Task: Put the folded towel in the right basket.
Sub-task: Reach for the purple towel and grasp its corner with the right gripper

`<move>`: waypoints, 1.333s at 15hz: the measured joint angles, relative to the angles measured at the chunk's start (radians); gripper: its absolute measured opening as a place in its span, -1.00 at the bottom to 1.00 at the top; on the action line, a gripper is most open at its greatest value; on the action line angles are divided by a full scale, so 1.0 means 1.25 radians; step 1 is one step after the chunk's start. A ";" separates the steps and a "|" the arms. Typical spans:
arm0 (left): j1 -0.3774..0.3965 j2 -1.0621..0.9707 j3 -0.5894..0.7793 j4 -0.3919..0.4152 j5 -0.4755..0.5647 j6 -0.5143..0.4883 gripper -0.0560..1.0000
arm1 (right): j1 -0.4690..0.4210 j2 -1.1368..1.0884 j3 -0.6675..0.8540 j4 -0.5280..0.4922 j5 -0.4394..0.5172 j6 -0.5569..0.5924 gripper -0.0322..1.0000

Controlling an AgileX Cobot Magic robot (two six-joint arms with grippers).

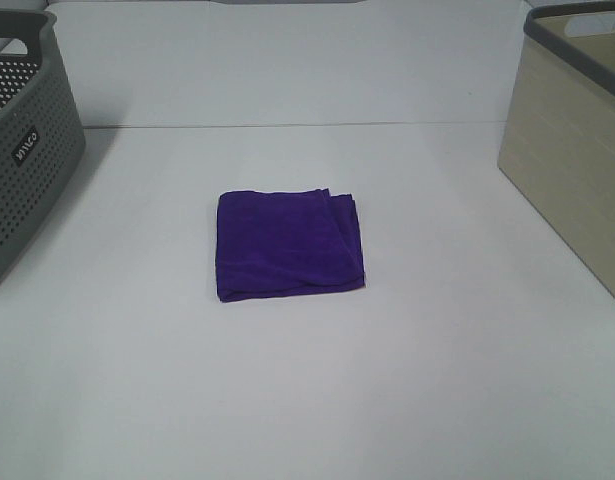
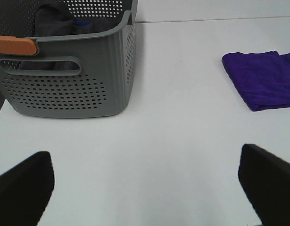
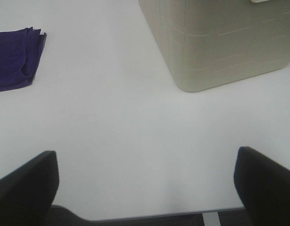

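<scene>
A folded purple towel (image 1: 289, 245) lies flat on the white table, near the middle. It also shows in the left wrist view (image 2: 262, 78) and in the right wrist view (image 3: 15, 57). The beige right basket (image 1: 572, 150) stands at the right edge; its wall shows in the right wrist view (image 3: 220, 42). Neither arm shows in the high view. My left gripper (image 2: 145, 188) is open and empty, well short of the towel. My right gripper (image 3: 145, 188) is open and empty, well short of the towel and the beige basket.
A grey perforated basket (image 1: 22, 150) stands at the left edge; in the left wrist view (image 2: 64, 70) it has an orange handle and dark cloth inside. The white table (image 1: 307, 400) runs to a back edge near the wall.
</scene>
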 joint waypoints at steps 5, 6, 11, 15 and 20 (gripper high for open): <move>0.000 0.000 0.000 0.000 0.000 0.000 0.98 | 0.000 0.000 0.000 0.000 0.000 0.000 0.94; 0.000 0.000 0.000 0.000 0.000 0.000 0.98 | 0.000 0.000 0.000 0.000 0.000 -0.001 0.94; 0.000 0.000 0.000 0.000 0.000 0.000 0.98 | 0.000 0.000 0.000 0.000 0.000 -0.002 0.94; 0.000 0.000 0.000 0.000 0.000 0.000 0.98 | 0.000 0.000 0.000 0.000 0.000 -0.002 0.94; 0.000 0.000 0.000 0.000 0.000 0.000 0.98 | 0.000 0.000 0.000 0.000 0.000 -0.002 0.94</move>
